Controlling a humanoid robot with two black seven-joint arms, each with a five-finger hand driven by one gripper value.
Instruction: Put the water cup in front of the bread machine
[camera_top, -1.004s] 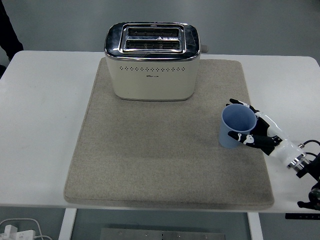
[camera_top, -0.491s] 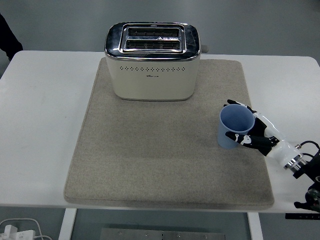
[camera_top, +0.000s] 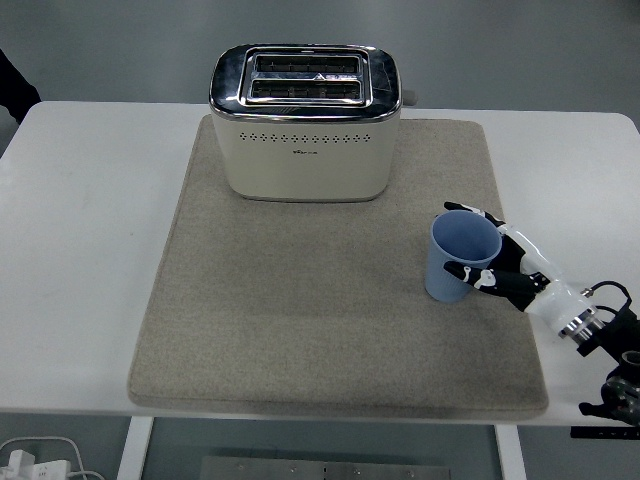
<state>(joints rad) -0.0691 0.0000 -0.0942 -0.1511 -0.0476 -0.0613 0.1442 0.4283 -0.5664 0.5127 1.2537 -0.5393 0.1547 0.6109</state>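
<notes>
Since a moment ago, the blue water cup (camera_top: 460, 256) has slid a little to the left across the mat, and the right hand (camera_top: 505, 270) has come along with it. It is only a small move, but it goes the right way, toward the middle of the mat.

The hand's fingers (camera_top: 478, 277) are curled round the cup from its right side, with one black finger at the back by the rim and white-tipped ones at the front. So the hand is holding the cup (not just resting near it). The cup is upright with its open top facing up, and nothing shows inside it. I cannot tell whether its bottom is touching the mat or just above it.

The bread machine (camera_top: 304, 122) is a cream toaster with a shiny top and two slots. It sits at the far end of the gray mat (camera_top: 290, 320), near the middle. The cup is at the right side of the mat, nearer to us than the toaster and off to its right, well apart from it.

I think the job is only partly done. The cup needs to go more to the left, until it stands on the bare mat right before the toaster's front wall. The left arm cannot be seen at all.
</notes>
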